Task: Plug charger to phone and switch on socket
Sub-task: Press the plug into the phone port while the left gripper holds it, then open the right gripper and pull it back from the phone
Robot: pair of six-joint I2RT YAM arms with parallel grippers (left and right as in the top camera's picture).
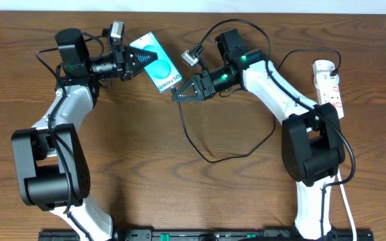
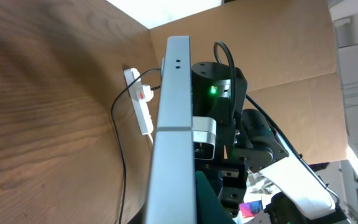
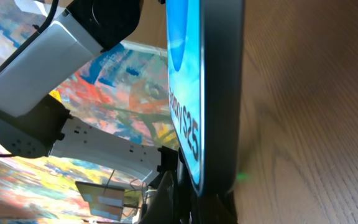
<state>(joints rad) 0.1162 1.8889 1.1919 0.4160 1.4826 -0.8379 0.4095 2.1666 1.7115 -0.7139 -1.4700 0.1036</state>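
- The left gripper (image 1: pixel 137 62) is clamped on the 10 o'clock end of the phone (image 1: pixel 161 72), one finger on either side of it.
- The phone runs from 10 o'clock to 4 o'clock in the overhead view. Its screen faces up and the lettering sits near the 4 o'clock end.
- The phone does not touch the table (image 1: pixel 179 201).
- The right gripper (image 1: pixel 178 96) is closed and sits right at the phone's 4 o'clock end.
- The charger (image 1: pixel 214 159) comes out from the right gripper's fingertips, so the gripper appears to be pinching its end.
- The connector tip is hidden, so whether it is in the phone's port cannot be told.
- From the right gripper the cable drops toward 6 o'clock, curls round toward 3 o'clock and rises behind the right arm.
- The socket (image 1: pixel 328 80) lies flat at 3 o'clock from the phone, well apart from it, near the table's right edge.
- Its long side runs from 12 to 6 o'clock, and red marks show on its top.
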